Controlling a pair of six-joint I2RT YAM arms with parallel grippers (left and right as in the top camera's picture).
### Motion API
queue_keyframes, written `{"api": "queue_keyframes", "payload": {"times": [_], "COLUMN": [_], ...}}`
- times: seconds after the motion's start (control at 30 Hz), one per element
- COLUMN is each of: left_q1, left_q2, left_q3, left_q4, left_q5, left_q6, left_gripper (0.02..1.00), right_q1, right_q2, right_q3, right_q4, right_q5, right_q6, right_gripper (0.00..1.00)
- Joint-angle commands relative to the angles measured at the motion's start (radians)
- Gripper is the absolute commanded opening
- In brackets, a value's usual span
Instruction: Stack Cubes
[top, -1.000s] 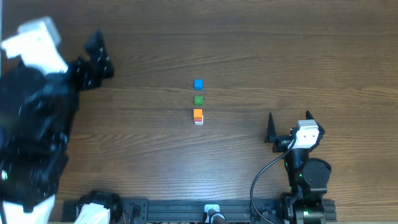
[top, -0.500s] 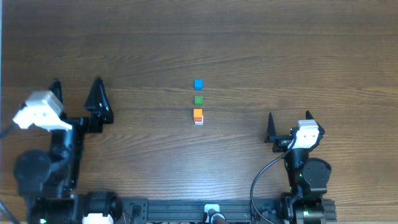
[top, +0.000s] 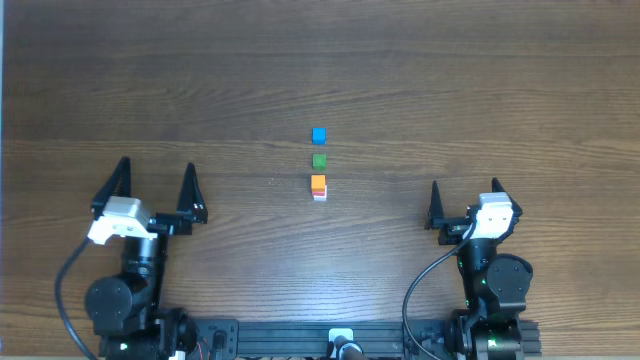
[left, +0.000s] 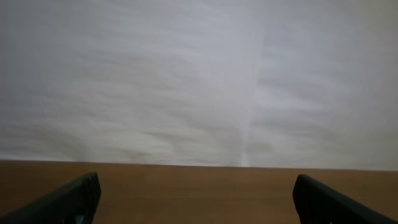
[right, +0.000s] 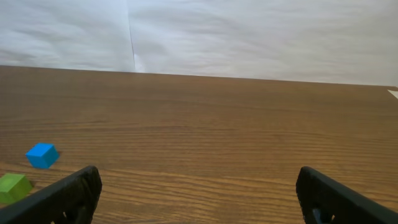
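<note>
Three small cubes lie in a short line at the table's middle: a blue cube (top: 319, 135) farthest from the arms, a green cube (top: 319, 161) in front of it, and an orange cube (top: 318, 183) nearest, resting on a small white cube (top: 319, 196). The blue cube (right: 42, 155) and green cube (right: 13, 186) also appear in the right wrist view. My left gripper (top: 155, 184) stands open at the near left, empty, well left of the cubes. My right gripper (top: 465, 195) stands open at the near right, empty, well right of the cubes.
The wooden table (top: 480, 90) stretches wide around the cubes. A white backdrop (right: 249, 31) rises behind its far edge. A black rail (top: 330, 335) with both arm bases runs along the near edge.
The left arm has swung down from the far left and is still moving near its base, gripper open and pointing up the table. The right arm and the cubes have stayed put.
</note>
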Motion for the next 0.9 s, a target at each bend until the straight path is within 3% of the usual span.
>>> {"api": "queue_keyframes", "payload": {"times": [0.03, 0.23, 0.37, 0.77, 0.9], "left_q1": [0.006, 0.006, 0.006, 0.006, 0.006], "left_q2": [-0.072, -0.101, -0.101, -0.101, -0.101], "left_q3": [-0.062, -0.109, -0.129, -0.148, -0.148], "left_q4": [0.02, 0.019, 0.019, -0.105, -0.16], "left_q5": [-0.002, 0.008, 0.096, 0.066, 0.072], "left_q6": [0.075, 0.076, 0.177, 0.197, 0.139], "left_gripper": [0.996, 0.998, 1.0, 0.998, 0.998], "right_q1": [0.005, 0.005, 0.005, 0.005, 0.005], "right_q2": [-0.009, -0.009, -0.009, -0.009, -0.009], "right_q3": [-0.005, -0.005, -0.005, -0.005, -0.005], "right_q4": [-0.001, -0.001, -0.001, -0.001, -0.001], "right_q5": [-0.011, -0.011, -0.011, -0.011, -0.011], "right_q6": [-0.005, -0.005, -0.005, -0.005, -0.005], "right_gripper": [0.993, 0.991, 0.991, 0.991, 0.993]}}
